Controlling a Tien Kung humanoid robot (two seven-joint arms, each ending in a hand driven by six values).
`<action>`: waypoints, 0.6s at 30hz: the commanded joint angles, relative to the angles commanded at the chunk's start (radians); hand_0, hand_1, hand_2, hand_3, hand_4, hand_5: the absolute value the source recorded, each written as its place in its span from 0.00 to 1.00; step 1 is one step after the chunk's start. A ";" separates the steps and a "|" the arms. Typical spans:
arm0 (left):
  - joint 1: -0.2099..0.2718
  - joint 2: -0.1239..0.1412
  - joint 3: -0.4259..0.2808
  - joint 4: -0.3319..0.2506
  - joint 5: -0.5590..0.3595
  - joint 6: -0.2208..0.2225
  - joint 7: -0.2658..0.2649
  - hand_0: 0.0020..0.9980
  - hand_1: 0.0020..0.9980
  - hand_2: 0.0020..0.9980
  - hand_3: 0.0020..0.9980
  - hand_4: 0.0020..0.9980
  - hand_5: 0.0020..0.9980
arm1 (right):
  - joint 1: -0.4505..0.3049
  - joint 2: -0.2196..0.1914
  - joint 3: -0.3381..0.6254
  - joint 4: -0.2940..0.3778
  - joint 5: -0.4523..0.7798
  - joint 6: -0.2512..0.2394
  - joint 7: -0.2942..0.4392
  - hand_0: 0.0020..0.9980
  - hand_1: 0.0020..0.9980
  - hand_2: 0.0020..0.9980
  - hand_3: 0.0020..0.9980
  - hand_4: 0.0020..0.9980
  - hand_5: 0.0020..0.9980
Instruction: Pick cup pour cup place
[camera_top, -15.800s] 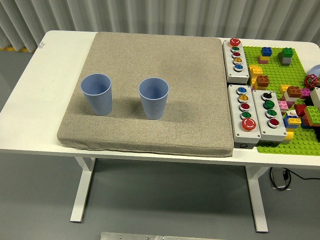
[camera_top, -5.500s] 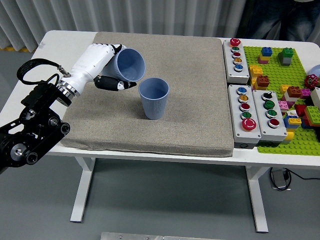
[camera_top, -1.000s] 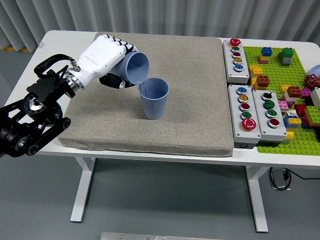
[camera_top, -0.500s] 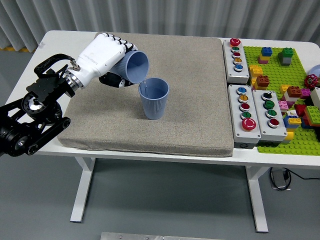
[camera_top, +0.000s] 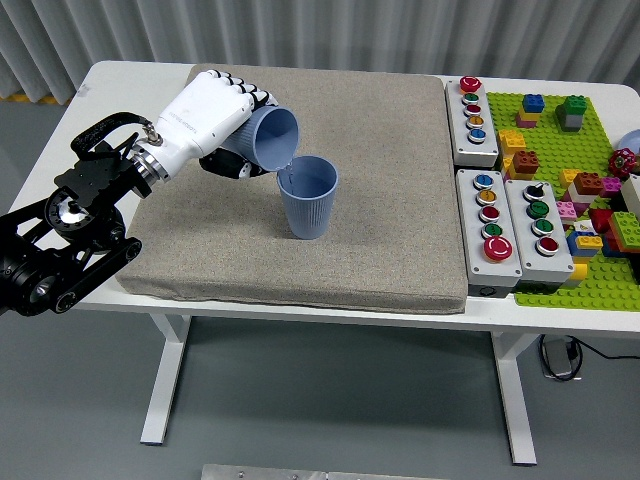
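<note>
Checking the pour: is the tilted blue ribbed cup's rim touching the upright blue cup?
Cannot tell. In the head view the tilted cup overlaps the upright cup rim; no gap shows.

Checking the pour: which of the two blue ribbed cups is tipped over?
The blue ribbed cup held in the left hand; the other blue cup stands upright on the beige mat.

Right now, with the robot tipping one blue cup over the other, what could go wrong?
The left hand holds the tilted cup with its lip right at the near rim of the standing cup, so a further tilt or nudge could knock it over.

The lip sits at the rim's edge, not over the middle, so anything poured might land on the grey mat.

The mat looks soft, which may leave the standing cup less steady.
</note>
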 joint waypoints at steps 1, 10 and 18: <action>0.000 0.000 0.000 0.001 0.000 0.000 0.000 0.46 0.44 0.49 0.49 0.83 0.24 | 0.000 0.000 0.000 0.000 0.000 0.000 0.000 0.70 0.71 0.67 0.63 0.07 0.50; -0.003 0.002 0.012 0.006 0.003 0.008 0.002 0.46 0.44 0.49 0.49 0.83 0.24 | -0.002 0.000 -0.001 0.000 0.001 0.000 0.000 0.70 0.71 0.67 0.63 0.07 0.50; -0.016 0.008 0.016 -0.009 0.009 0.010 0.004 0.46 0.45 0.49 0.49 0.82 0.23 | 0.001 -0.001 -0.002 0.000 0.004 0.000 0.000 0.70 0.71 0.67 0.63 0.07 0.50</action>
